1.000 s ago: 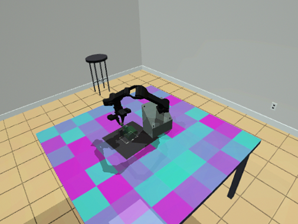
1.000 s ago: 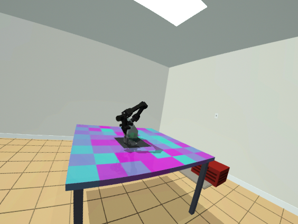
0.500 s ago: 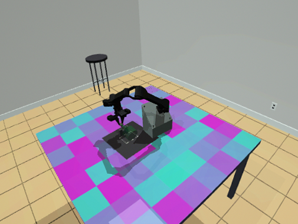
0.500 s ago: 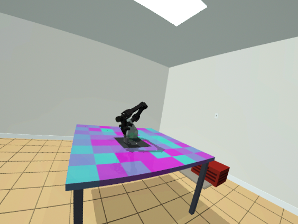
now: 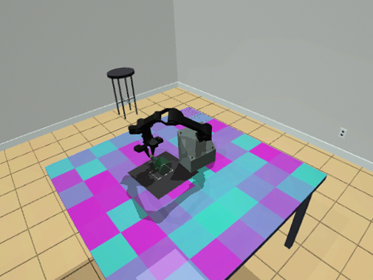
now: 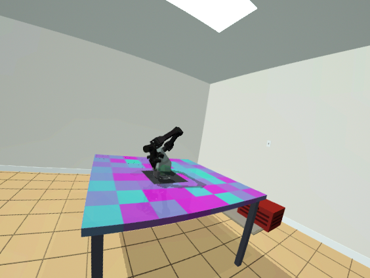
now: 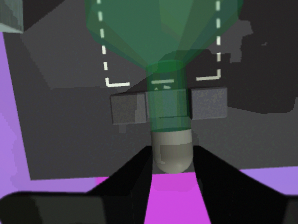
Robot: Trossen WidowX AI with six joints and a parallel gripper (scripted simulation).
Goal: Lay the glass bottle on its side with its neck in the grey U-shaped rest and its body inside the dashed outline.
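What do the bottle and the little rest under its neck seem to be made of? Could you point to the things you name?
The bottle (image 7: 167,30) looks like smooth green glass: the dashed outline shows through it. The rest (image 7: 209,103) is matt grey, perhaps plastic or painted metal; its faintly speckled surface doesn't settle which.
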